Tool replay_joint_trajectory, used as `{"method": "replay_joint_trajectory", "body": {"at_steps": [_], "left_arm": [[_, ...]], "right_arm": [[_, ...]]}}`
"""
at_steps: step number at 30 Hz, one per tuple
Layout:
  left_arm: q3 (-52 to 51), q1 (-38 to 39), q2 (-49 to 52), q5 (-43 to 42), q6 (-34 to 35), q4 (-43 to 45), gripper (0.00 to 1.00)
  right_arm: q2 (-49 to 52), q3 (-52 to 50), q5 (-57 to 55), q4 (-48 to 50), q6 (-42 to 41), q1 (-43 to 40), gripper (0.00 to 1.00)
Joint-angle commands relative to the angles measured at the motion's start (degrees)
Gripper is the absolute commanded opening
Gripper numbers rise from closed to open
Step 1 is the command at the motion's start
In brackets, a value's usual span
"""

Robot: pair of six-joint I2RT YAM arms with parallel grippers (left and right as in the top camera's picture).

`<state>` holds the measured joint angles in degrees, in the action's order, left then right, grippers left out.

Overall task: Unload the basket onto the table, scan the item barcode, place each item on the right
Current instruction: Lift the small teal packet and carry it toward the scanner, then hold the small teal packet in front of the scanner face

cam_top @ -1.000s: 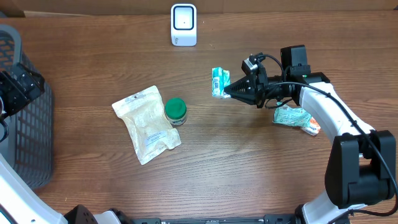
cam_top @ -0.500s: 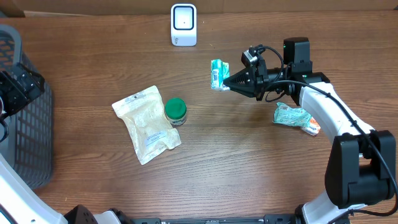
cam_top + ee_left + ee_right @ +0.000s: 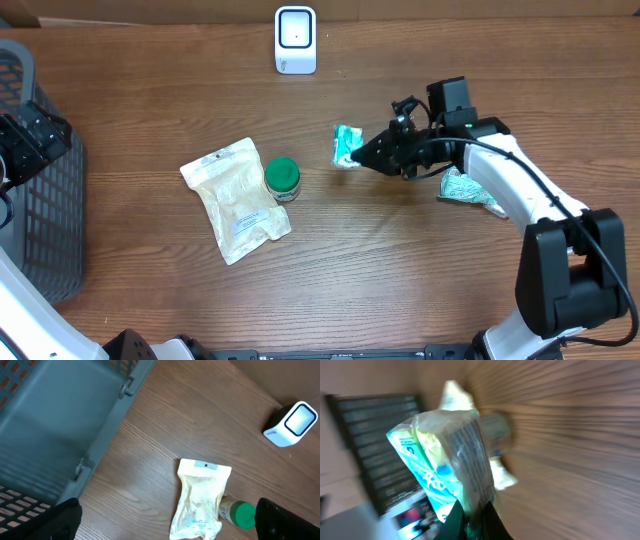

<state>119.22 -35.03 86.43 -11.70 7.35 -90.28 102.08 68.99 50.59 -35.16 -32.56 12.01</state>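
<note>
Here, my right gripper (image 3: 365, 152) is clamped on the teal packet (image 3: 346, 146) mid-surface, well apart from the scanner (image 3: 296, 40) at the far edge; scanning is not yet done. My left gripper (image 3: 167, 517) hangs wide open.

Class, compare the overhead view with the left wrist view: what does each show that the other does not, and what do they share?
Only overhead: the right gripper shut on a teal packet, and a second teal packet lying beside that arm. Only left wrist: the left fingers clearly spread wide. Both: the white scanner, white pouch, green-lidded jar and grey basket on the wooden table.
</note>
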Motion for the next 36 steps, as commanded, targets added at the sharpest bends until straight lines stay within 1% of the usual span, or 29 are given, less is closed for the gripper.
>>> {"method": "replay_joint_trajectory", "body": {"at_steps": [1,4,8,10,13,15,19,22,23,27,32,35,36], "left_arm": [[0.5,-0.2,0.2,0.1,0.5,0.1,1.00],[0.5,-0.2,0.2,0.2,0.5,0.1,1.00],[0.5,-0.2,0.2,0.1,0.5,0.1,1.00],[0.5,-0.2,0.2,0.1,0.5,0.1,1.00],[0.5,-0.2,0.2,0.1,0.5,0.1,1.00],[0.5,-0.2,0.2,0.1,0.5,0.1,0.99],[0.5,-0.2,0.2,0.1,0.5,0.1,1.00],[0.5,-0.2,0.2,0.1,0.5,0.1,1.00],[0.5,-0.2,0.2,0.1,0.5,0.1,0.99],[0.5,-0.2,0.2,0.1,0.5,0.1,1.00],[0.5,-0.2,0.2,0.1,0.5,0.1,1.00],[0.5,-0.2,0.2,0.1,0.5,0.1,0.99],[0.5,-0.2,0.2,0.1,0.5,0.1,1.00]], "right_arm": [[-0.8,4.9,-12.9,-3.4,4.3,1.4,0.04],[-0.7,12.5,-20.7,-10.9,6.3,2.8,0.04],[0.8,26.8,-34.0,-21.6,9.2,5.4,0.04],[1.7,33.8,-40.8,-24.7,10.4,7.0,0.04],[3.1,41.2,-51.1,-25.0,13.2,9.4,0.04],[3.7,43.0,-58.3,-21.4,17.6,11.3,0.04],[6.3,42.7,-73.1,-8.5,26.3,14.9,0.04],[9.9,42.7,-81.5,2.4,33.4,17.0,0.04],[12.6,42.7,-84.5,8.9,38.6,17.7,0.04],[18.9,42.7,-85.5,19.7,51.6,17.9,0.04],[27.3,42.7,-85.4,29.5,67.9,17.9,0.04],[32.7,42.7,-85.4,35.9,76.2,17.9,0.04],[33.7,42.7,-85.4,37.7,77.1,17.9,0.04]]}}
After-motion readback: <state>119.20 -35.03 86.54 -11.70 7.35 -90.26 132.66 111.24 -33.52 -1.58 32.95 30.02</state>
